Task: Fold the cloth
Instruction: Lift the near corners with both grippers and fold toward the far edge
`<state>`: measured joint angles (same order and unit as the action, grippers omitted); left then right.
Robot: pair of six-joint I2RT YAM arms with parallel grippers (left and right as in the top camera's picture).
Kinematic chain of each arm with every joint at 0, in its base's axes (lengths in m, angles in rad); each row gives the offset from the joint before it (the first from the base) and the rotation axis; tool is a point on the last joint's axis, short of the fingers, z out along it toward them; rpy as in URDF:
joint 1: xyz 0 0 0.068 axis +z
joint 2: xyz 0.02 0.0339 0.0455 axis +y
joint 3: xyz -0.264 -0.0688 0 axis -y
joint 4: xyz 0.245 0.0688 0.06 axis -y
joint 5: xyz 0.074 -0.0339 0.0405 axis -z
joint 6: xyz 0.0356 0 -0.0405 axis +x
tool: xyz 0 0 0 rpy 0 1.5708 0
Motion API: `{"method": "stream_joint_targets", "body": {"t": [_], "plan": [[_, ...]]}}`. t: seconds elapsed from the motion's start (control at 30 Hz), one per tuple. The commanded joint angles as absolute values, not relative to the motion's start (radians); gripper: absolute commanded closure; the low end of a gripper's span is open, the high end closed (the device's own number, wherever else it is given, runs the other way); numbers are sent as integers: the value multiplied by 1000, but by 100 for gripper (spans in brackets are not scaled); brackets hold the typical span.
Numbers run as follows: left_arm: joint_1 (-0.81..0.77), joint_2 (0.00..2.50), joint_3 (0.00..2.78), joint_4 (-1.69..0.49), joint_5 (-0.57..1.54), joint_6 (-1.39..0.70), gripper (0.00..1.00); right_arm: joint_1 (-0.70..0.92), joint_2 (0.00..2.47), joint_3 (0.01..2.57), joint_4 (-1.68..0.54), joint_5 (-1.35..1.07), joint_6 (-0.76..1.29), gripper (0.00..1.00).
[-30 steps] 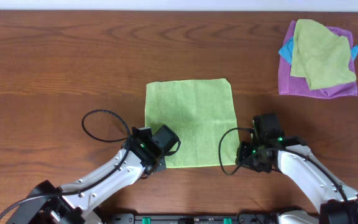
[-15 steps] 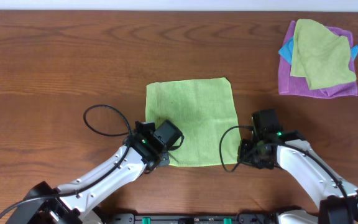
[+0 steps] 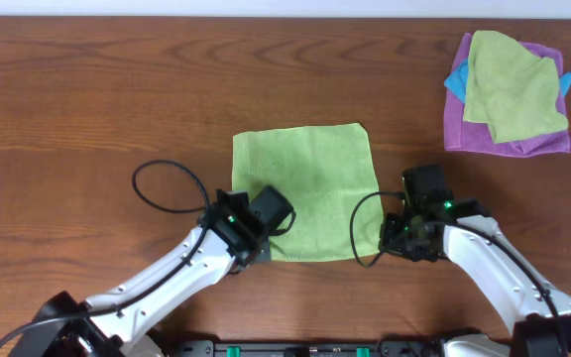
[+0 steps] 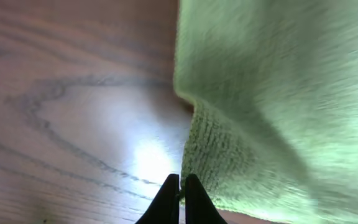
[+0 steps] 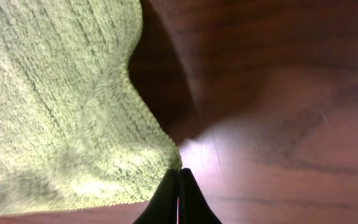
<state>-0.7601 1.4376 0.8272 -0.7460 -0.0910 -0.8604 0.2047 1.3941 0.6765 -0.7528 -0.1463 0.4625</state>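
firmly, left tool (image 4: 180, 179), right tool (image 5: 178, 173) pinching cloth (image 3: 305, 178)

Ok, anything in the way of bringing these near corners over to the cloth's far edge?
Nothing visible. The left fingers and right fingers pinch the near corners of the cloth, its top is bare, and the pile of other cloths sits apart at the far right.

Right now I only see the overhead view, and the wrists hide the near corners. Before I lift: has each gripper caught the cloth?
Observer: The left wrist view shows the left gripper shut on the cloth, at its near-left corner.
Operator: And the right?
Observer: The right gripper is shut too, with the near-right corner running into its tips.
Operator: Is the edge lifted?
Observer: Beside the left tips it curls above the table, casting a shadow.
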Motion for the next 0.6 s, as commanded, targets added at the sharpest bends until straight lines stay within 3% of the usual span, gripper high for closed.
{"method": "stream_joint_targets", "body": {"t": [0.0, 0.57], "plan": [[-758, 1441, 879, -755, -130, -833, 94, 211, 1399, 713, -758, -138, 448, 98], [-709, 1441, 885, -741, -165, -833, 94, 307, 1399, 752, -549, -188, 448, 99]]}}
